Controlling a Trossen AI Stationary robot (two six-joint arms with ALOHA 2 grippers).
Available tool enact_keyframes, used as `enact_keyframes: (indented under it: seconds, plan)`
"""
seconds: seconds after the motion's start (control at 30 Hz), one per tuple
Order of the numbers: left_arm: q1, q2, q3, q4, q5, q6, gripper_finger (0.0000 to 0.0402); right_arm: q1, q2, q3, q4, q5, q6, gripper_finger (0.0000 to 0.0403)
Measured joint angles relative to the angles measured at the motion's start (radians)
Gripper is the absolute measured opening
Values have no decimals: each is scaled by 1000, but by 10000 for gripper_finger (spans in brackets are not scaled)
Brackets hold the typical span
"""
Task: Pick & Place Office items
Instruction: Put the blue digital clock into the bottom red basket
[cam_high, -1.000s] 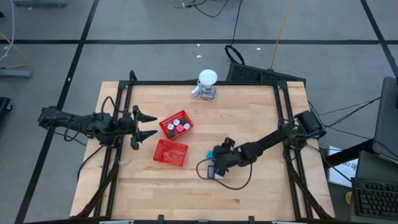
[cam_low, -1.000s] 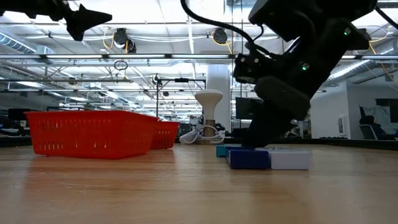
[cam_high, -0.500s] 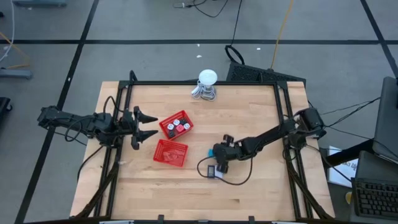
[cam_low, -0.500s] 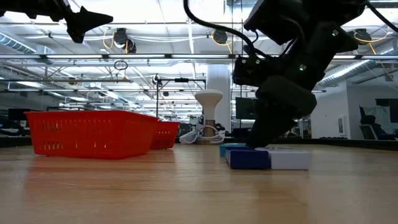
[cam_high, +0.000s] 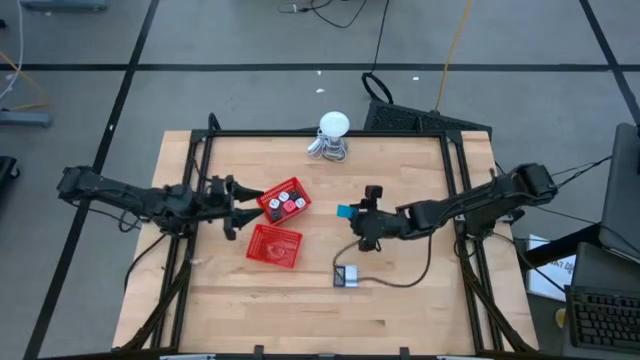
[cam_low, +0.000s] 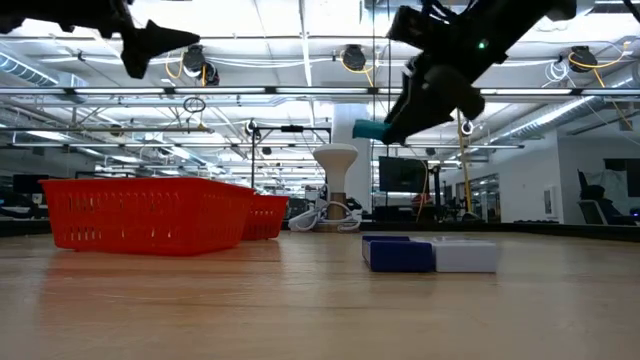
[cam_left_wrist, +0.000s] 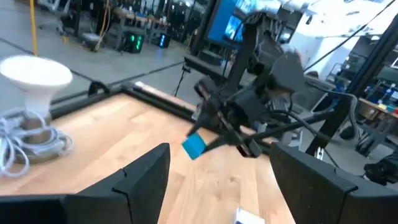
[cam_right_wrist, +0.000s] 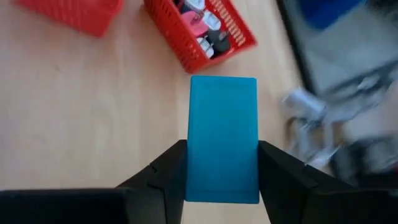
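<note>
High view, right gripper (cam_high: 350, 213) raised, gripping blue piece (cam_high: 344, 212)

the pieces (cam_high: 287, 203) in the far basket (cam_high: 268, 199) are white, black and pink.

The wooden counter (cam_high: 250, 300) is framed by a black metal rail (cam_high: 320, 134). Taking the white round-headed gadget (cam_high: 333, 126) as landmark: it stands at the counter's far edge, its pale coiled cable (cam_high: 322, 149) bunched at its foot. Nearer the middle of the counter from it, toward the left, sits a red mesh basket (cam_high: 284, 201). A second red mesh basket (cam_high: 274, 244) lies just beyond that one, farther again from the gadget. Behind the gadget, off the counter, a black cord (cam_high: 376, 88) loops across the grey floor (cam_high: 250, 40), and a yellow cable (cam_high: 452, 50) runs over the floor to its right.
</note>
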Motion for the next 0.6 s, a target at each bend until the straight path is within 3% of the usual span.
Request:
enact_keyframes:
  seconds: [0.2, 0.43, 0.6]
  plan:
    - [0, 212, 0, 201, 0, -67, 274, 0, 10, 0, 118, 49, -318, 150]
    - [25, 439, 2, 423, -26, -129, 273, 47, 11, 0, 302, 84, -446, 150]
    - [45, 599, 49, 445, -25, -211, 274, 78, 10, -23, 431, 97, -517, 150]
